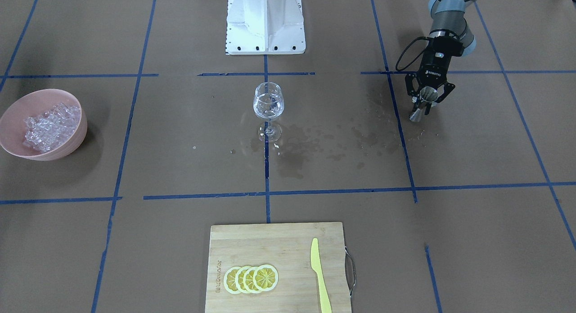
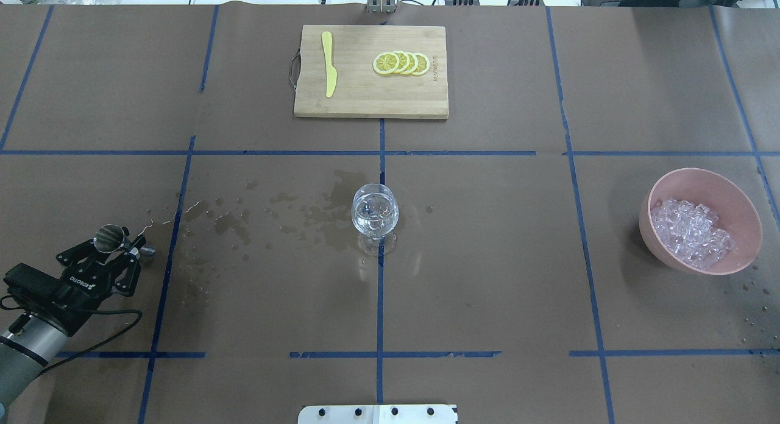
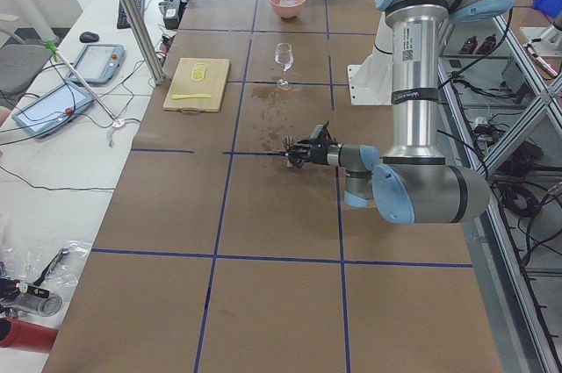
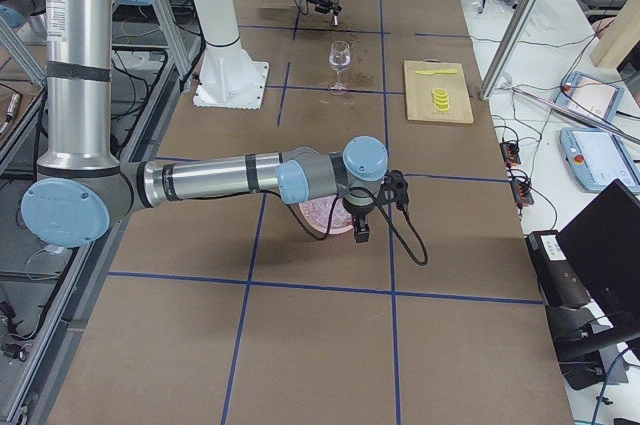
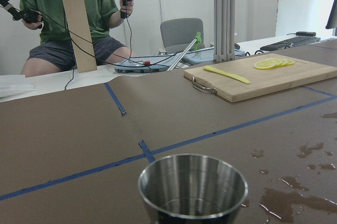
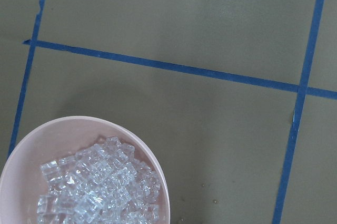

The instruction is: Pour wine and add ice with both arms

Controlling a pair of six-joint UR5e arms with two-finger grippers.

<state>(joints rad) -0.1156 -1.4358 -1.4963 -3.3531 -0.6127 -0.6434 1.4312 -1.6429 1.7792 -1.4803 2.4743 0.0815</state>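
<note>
At the left, the left arm [image 2: 36,326] is holding a small steel jigger [image 2: 111,237] in its jaws, which are clamping the cup at its waist, low over the tabletop [image 2: 487,272]. Whether its foot is touching cannot be told. The wrist view is showing the cup nearly empty. Further right, wet patches [image 2: 292,214] are lying across the brown paper, leading toward the stemmed glass [image 2: 375,212], which is standing upright at the middle and is holding clear liquid. So the pouring half is looking finished, and the ice half is now in hand.

At the far right, the ice [image 2: 691,232] is sitting heaped in the pink bowl [image 2: 647,198], well apart from the glass. The right arm [image 4: 220,177] is hanging over that bowl, its wrist camera looking straight down with the cubes at the lower left of its view. Its jaws are showing only from the side camera, and they are wide open.

The next move is probably calling for the right arm to be centring over the heap and dropping into it, then closing on a cube. The pieces are small and slick-looking, so a firm, square pinch matters before the carry to the glass.
</note>
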